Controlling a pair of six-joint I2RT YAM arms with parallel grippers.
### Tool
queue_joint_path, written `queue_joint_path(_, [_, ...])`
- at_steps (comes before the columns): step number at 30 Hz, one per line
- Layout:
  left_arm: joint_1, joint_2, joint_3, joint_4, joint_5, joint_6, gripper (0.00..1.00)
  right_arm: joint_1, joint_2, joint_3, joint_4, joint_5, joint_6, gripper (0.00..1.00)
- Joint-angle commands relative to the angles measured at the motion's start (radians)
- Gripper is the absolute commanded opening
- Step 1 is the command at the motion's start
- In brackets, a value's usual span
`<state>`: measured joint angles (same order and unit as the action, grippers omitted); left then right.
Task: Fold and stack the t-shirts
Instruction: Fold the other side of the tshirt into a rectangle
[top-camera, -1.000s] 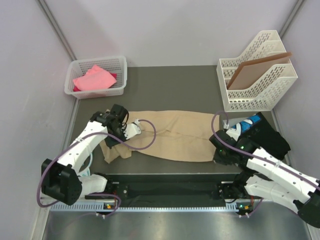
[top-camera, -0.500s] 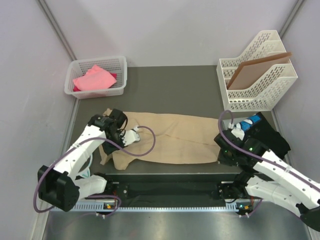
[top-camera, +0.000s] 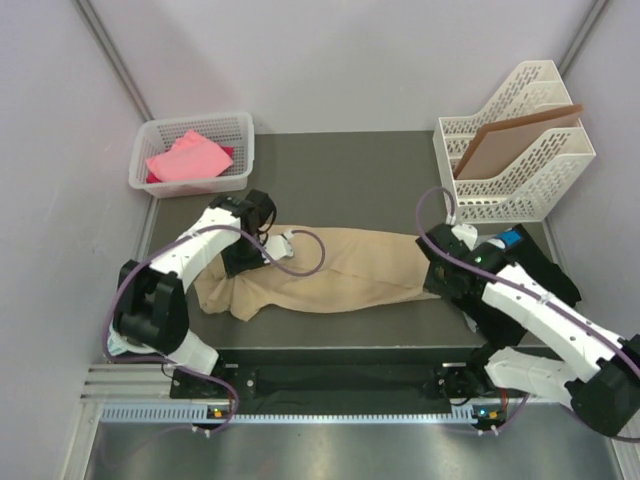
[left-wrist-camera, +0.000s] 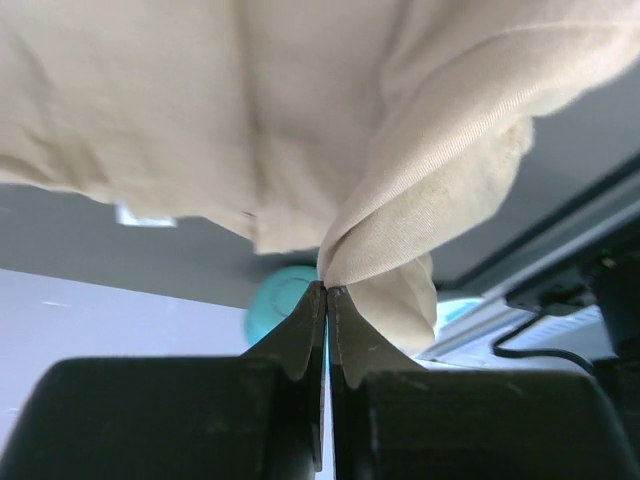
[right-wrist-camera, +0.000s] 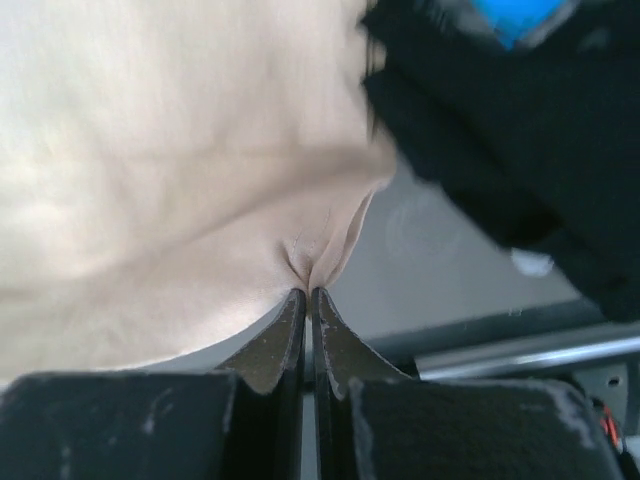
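A large tan t-shirt (top-camera: 340, 270) lies as a long band across the middle of the table. My left gripper (top-camera: 260, 250) is shut on a bunched fold of it at the left end; the left wrist view shows the tan cloth (left-wrist-camera: 420, 150) pinched at the tips (left-wrist-camera: 326, 287). My right gripper (top-camera: 438, 266) is shut on the right end, a pucker of tan cloth (right-wrist-camera: 200, 180) caught at its tips (right-wrist-camera: 306, 291). A black t-shirt (top-camera: 545, 275) with a blue one (top-camera: 508, 240) lies at the right. A pink t-shirt (top-camera: 185, 155) sits in the white basket (top-camera: 243, 128).
A white file rack (top-camera: 520, 190) holding a brown board (top-camera: 515, 138) stands at the back right. A teal round object (left-wrist-camera: 278, 308) shows beneath the left gripper. The black cloth (right-wrist-camera: 500, 130) lies close beside the right gripper.
Both grippers have moved a little toward the back of the table with the tan shirt's ends. The left end has bunched up.
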<state>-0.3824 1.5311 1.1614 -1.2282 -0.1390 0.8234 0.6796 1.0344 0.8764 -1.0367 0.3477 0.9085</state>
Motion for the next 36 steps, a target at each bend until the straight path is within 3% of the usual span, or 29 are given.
queue_joint_path(1, [0.0, 0.078, 0.096, 0.059, -0.05, 0.054, 0.01, -0.13, 0.071, 0.082, 0.128, 0.017, -0.146, 0.0])
queue_joint_path(6, [0.025, 0.175, 0.167, 0.107, -0.051, 0.071, 0.02, -0.206, 0.177, 0.144, 0.19, 0.025, -0.217, 0.0])
queue_joint_path(8, [0.049, 0.208, 0.187, 0.162, -0.057, 0.065, 0.1, -0.216, 0.236, 0.159, 0.225, 0.017, -0.227, 0.0])
queue_joint_path(12, [0.111, 0.236, 0.19, 0.291, -0.048, 0.02, 0.37, -0.224, 0.341, 0.168, 0.286, 0.005, -0.244, 0.0])
queue_joint_path(16, [0.206, 0.187, 0.153, 0.456, -0.056, -0.029, 0.46, -0.25, 0.449, 0.188, 0.331, 0.011, -0.264, 0.0])
queue_joint_path(21, [0.218, 0.046, 0.095, 0.377, 0.054, -0.04, 0.48, -0.281, 0.526, 0.231, 0.348, 0.02, -0.289, 0.0])
queue_joint_path(25, [0.143, -0.116, -0.017, 0.224, 0.125, -0.049, 0.48, -0.287, 0.559, 0.253, 0.368, 0.007, -0.298, 0.0])
queue_joint_path(30, [-0.002, -0.235, -0.263, 0.272, 0.069, -0.105, 0.48, -0.298, 0.584, 0.253, 0.376, 0.002, -0.312, 0.0])
queue_joint_path(36, [-0.062, -0.207, -0.318, 0.309, 0.056, -0.158, 0.47, -0.31, 0.587, 0.25, 0.379, -0.003, -0.321, 0.0])
